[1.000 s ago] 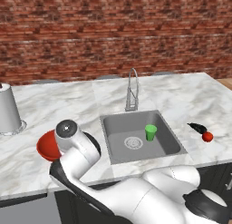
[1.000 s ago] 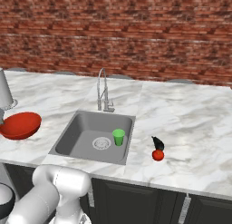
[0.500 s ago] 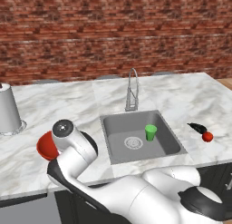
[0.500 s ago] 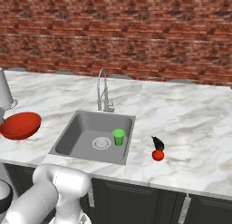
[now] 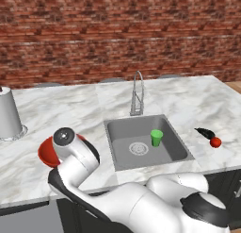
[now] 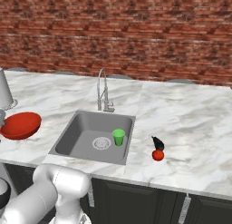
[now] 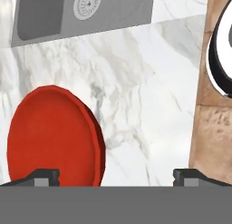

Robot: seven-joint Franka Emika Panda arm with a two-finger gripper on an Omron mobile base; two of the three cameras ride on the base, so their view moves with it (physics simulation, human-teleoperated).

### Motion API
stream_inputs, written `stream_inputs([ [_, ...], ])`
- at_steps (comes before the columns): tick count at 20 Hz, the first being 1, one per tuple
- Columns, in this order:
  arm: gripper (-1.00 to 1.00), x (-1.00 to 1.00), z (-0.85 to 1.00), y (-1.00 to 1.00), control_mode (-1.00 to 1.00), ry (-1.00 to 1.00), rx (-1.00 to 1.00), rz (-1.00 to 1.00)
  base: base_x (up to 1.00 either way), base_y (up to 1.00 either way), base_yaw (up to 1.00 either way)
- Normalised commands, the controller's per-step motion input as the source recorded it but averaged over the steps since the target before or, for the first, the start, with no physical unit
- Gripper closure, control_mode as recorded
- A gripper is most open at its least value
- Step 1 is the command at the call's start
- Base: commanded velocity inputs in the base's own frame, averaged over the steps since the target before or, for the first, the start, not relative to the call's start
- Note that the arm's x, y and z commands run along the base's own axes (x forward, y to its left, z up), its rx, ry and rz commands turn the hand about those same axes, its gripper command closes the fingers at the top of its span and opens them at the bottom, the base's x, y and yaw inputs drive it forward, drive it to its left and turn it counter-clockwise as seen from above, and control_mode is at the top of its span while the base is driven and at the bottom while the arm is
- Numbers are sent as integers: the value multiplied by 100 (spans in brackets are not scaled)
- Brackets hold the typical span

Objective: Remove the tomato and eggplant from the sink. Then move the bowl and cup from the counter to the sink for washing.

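On counter [image 6: 190, 128]: bowl [image 6: 19, 125] left of sink [image 6: 77, 130]; tomato [image 6: 157, 155] touching eggplant [image 6: 157, 143], near front edge
Sink: 1 green cup [image 6: 118, 137] upright beside drain
Gripper [image 7: 115, 177]: spread wide, holding nothing, above bowl's rim
Writing: none readable

Illumination is even and diffuse across all views; no single light source is identifiable. The white grey-veined marble tabletop [image 6: 190, 128] renders bright, without glare. Shadows are faint: soft shading lies inside the grey square recessed sink [image 5: 175, 141]. The red brick wall [image 5: 117, 34] shows coarse, slightly blurred texture. Object edges appear mildly jagged. In the hand view, the wide shallow red bowl [image 7: 50, 134] appears flatly shaded. No edge distortion is evident.
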Motion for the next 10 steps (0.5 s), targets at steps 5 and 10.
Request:
stream_inputs([
  [5, -100, 15, -19, 12, -100, 1, 0, 0, 0, 0, 0],
  [10, -100, 21, -16, 10, -100, 5, 0, 0, 0, 0, 0],
])
